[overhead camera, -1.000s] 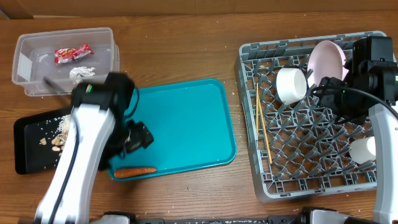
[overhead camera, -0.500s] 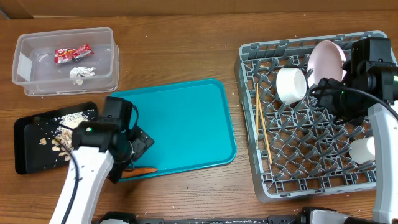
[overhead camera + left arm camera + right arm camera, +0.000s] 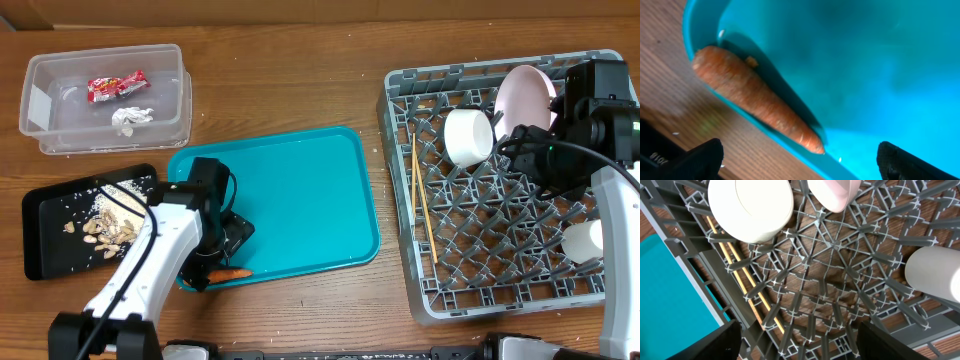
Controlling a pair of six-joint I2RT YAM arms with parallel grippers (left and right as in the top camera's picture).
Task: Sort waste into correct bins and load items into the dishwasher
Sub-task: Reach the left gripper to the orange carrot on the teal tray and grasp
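Observation:
A small orange carrot [image 3: 229, 272] lies at the front left rim of the teal tray [image 3: 300, 190]; it fills the left wrist view [image 3: 755, 99]. My left gripper [image 3: 212, 262] is open just above it, fingers [image 3: 800, 162] spread either side of the tray rim. The clear tub [image 3: 105, 95] holds the red wrapper [image 3: 117, 85] and white tissue [image 3: 131, 117]. The black tray [image 3: 40, 235] holds nut scraps [image 3: 105, 230] and rice. The grey rack [image 3: 500, 190] holds two bowls [image 3: 468, 136] [image 3: 583, 240], the plate [image 3: 527, 98] and chopsticks [image 3: 422, 200]. My right gripper [image 3: 800, 340] is open above the rack floor.
The right arm [image 3: 600, 130] hangs over the rack's right side. Rice grains are scattered on the wood around the black tray. The teal tray sits between the bins and the rack.
My left arm has come down at the front left corner of the teal tray, ending over the carrot. The right arm has not moved.

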